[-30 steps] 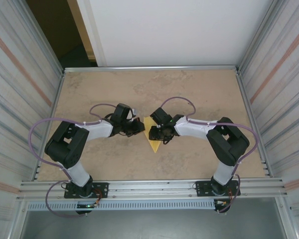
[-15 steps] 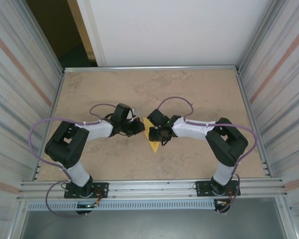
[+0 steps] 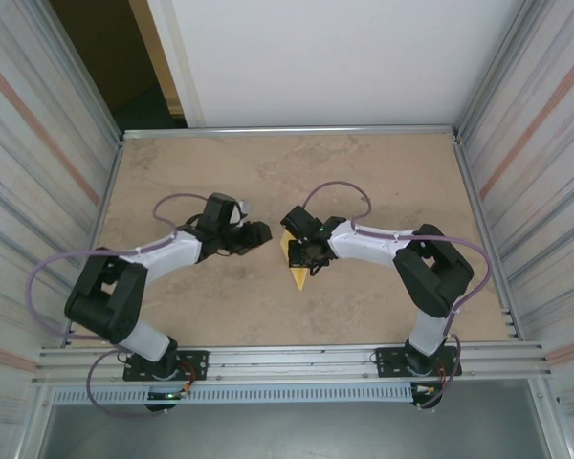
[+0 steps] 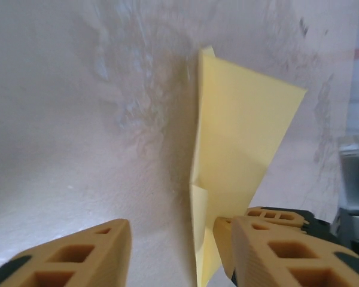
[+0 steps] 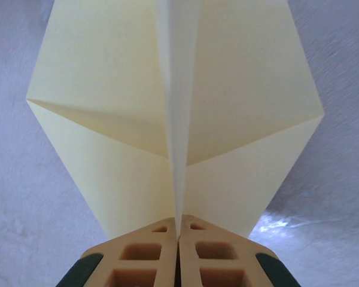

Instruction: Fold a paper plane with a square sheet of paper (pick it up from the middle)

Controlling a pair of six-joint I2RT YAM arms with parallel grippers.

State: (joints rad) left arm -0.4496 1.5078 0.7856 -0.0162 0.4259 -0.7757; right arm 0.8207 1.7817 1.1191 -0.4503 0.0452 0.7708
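Right gripper (image 5: 179, 222): you have it clamped on the paper plane (image 5: 179, 119) — pinching the raised centre crease.
Left gripper (image 4: 176, 239): jaws apart, holding nothing — near your plane.

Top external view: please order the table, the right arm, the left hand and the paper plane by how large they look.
1. Table
2. Right arm
3. Left hand and paper plane: look alike; plane partly covered, so unranked.
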